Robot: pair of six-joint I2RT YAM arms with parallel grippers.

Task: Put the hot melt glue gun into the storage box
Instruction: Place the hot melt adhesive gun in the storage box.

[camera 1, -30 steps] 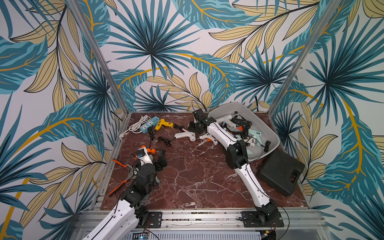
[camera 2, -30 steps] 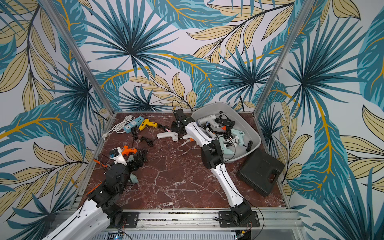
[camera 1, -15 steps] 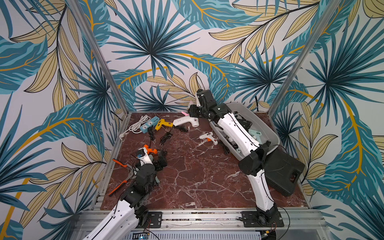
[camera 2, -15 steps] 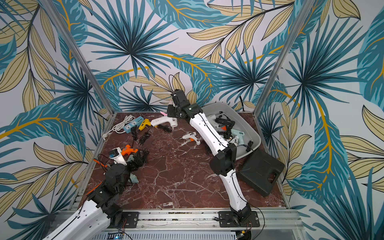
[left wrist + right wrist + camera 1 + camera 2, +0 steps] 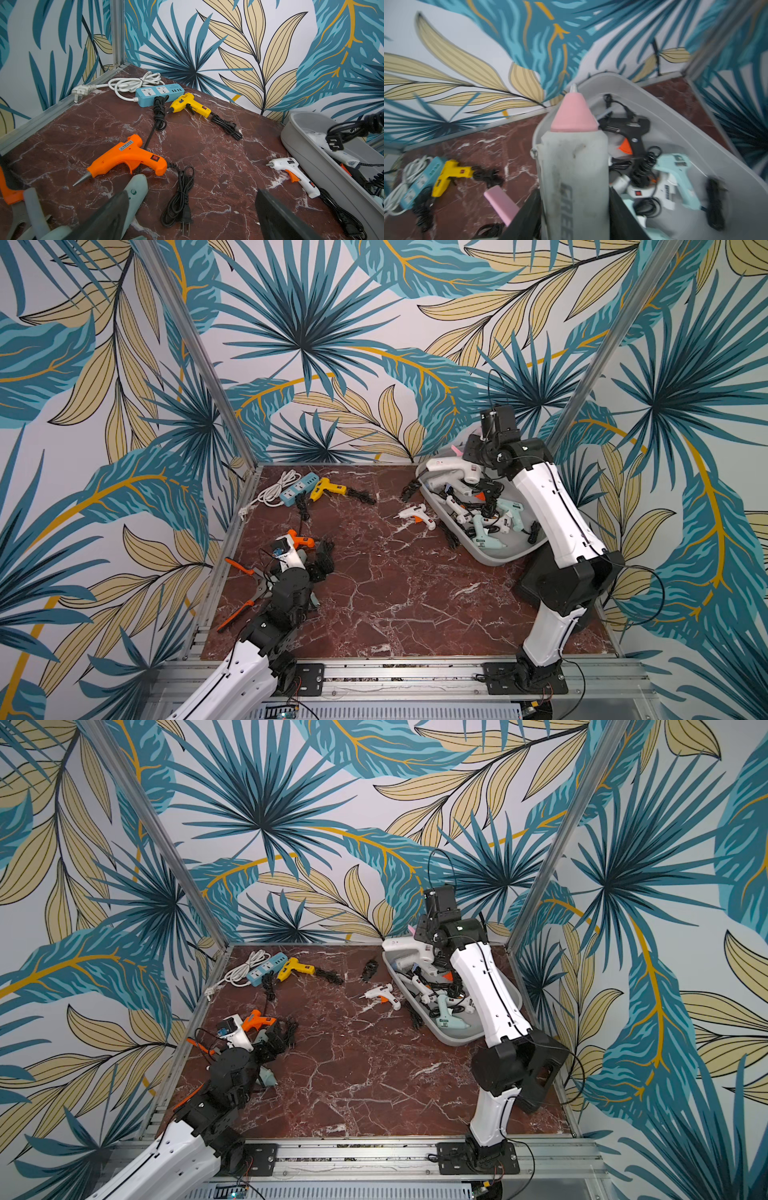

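My right gripper (image 5: 478, 454) is shut on a large white hot melt glue gun (image 5: 451, 466) with a pink nozzle (image 5: 574, 116). It holds the gun above the far end of the light grey storage box (image 5: 498, 562), which has several glue guns inside. The held gun's black cord (image 5: 351, 131) dangles by the box rim (image 5: 307, 153). My left gripper (image 5: 192, 192) is open low over the table's left side, with only a black plug lead between its fingers. An orange glue gun (image 5: 128, 155), a yellow one (image 5: 191, 105) and a small white one (image 5: 295, 174) lie on the table.
A blue power strip (image 5: 299, 489) with a white cable sits at the back left. Orange-handled pliers (image 5: 241, 593) lie at the left edge. A pale teal glue gun (image 5: 135, 193) lies beside my left finger. Black cords trail across the marble tabletop (image 5: 395, 605).
My right arm swung right from the back middle of the table, carrying the white glue gun to above the box's far end. The left arm stayed still.
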